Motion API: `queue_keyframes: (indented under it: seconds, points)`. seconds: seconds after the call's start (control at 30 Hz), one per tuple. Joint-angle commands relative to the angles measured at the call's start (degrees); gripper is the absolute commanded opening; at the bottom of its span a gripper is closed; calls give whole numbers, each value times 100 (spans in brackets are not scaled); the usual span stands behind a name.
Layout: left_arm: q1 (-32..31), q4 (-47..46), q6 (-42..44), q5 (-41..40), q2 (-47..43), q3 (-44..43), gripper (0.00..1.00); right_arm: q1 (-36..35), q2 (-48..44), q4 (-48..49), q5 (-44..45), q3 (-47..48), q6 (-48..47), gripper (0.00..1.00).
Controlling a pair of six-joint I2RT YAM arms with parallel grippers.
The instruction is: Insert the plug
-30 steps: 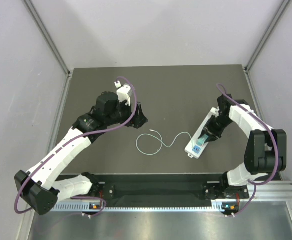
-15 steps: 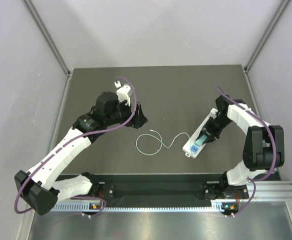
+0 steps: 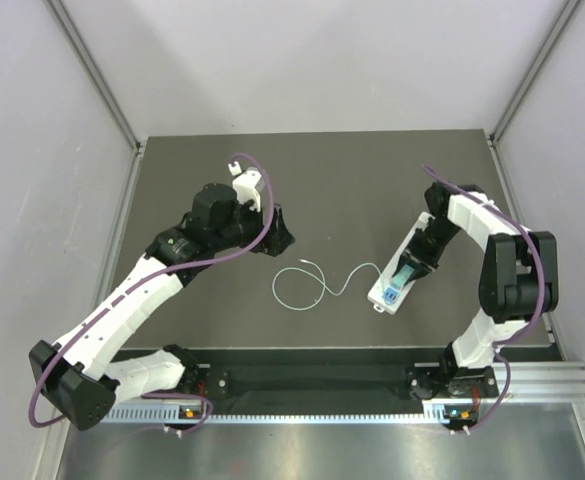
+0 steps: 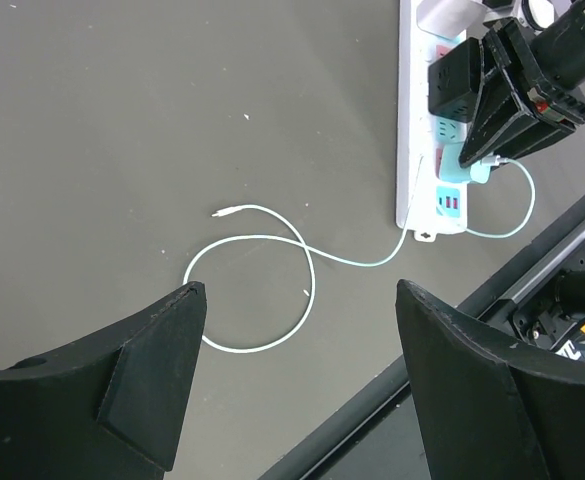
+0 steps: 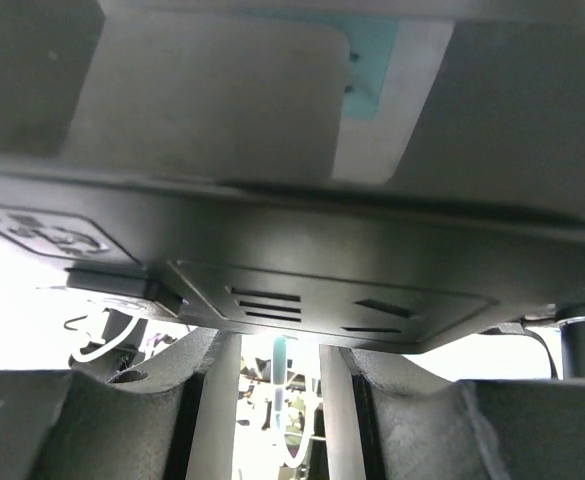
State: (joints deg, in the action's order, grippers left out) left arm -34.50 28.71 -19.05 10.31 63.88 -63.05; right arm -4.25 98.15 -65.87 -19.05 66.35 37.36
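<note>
A white power strip [image 3: 384, 294] lies right of the table's middle and also shows in the left wrist view [image 4: 413, 150]. My right gripper [image 3: 408, 268] points down onto it, its jaws closed narrowly on the teal plug [image 4: 478, 170], which sits at a teal socket. In the right wrist view the fingers [image 5: 212, 400] stand close together with the teal cable [image 5: 277, 365] between them. The thin cable [image 3: 302, 288] loops left across the mat, its free end [image 4: 218, 212] bare. My left gripper [image 3: 278, 236] hovers open and empty left of the loop; it also shows in its own wrist view [image 4: 300, 290].
A black adapter [image 4: 452, 85] sits in the strip just beyond the plug. The table's metal front rail [image 3: 322, 380] runs along the near edge. Grey walls close in the left, right and back sides.
My right arm's elbow and wrist have shifted back and left a little while the gripper stays at the plug on the strip. The left arm has not moved.
</note>
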Motion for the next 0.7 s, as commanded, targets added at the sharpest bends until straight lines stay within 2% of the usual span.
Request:
queue_keyframes:
  seconds: [0.0,0.53,0.67]
  points:
    - [-21,-102,129,-99,-51,55,81,-111,784,627,806,-280,-98,0]
    - [-13,-120,94,94,-33,47,81,-366,1092,1137,1088,-588,60,0]
    - [-13,-137,86,77,-42,56,81,-375,961,1068,1035,-491,17,13]
